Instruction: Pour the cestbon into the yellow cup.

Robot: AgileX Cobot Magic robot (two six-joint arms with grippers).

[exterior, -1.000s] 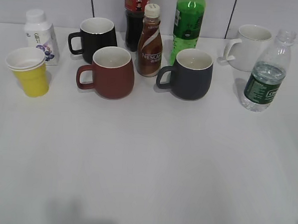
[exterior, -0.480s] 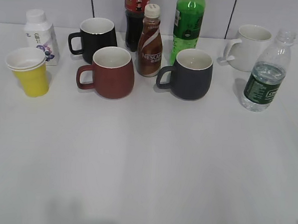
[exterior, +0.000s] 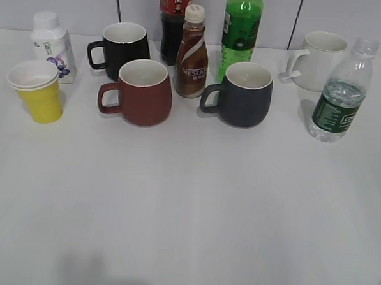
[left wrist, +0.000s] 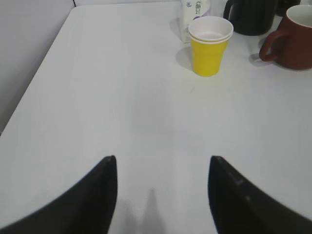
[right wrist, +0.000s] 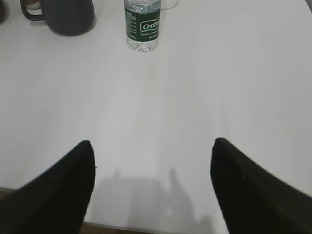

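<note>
The cestbon [exterior: 341, 93], a small clear bottle with a dark green label and no cap, stands upright at the right of the table; it also shows at the top of the right wrist view [right wrist: 142, 27]. The yellow cup [exterior: 37, 91], white-rimmed, stands at the far left; it also shows in the left wrist view [left wrist: 209, 45]. My left gripper [left wrist: 162, 163] is open and empty above bare table, well short of the cup. My right gripper [right wrist: 152, 146] is open and empty near the table's front edge, well short of the bottle. Neither gripper shows in the exterior view.
A row at the back holds a small white milk bottle [exterior: 52, 44], black mug [exterior: 122, 47], brown-red mug [exterior: 140, 92], Nescafe bottle [exterior: 192, 53], cola bottle [exterior: 174, 20], tall green bottle [exterior: 240, 30], dark grey mug [exterior: 243, 94] and white mug [exterior: 320, 58]. The white table [exterior: 187, 200] spreads in front.
</note>
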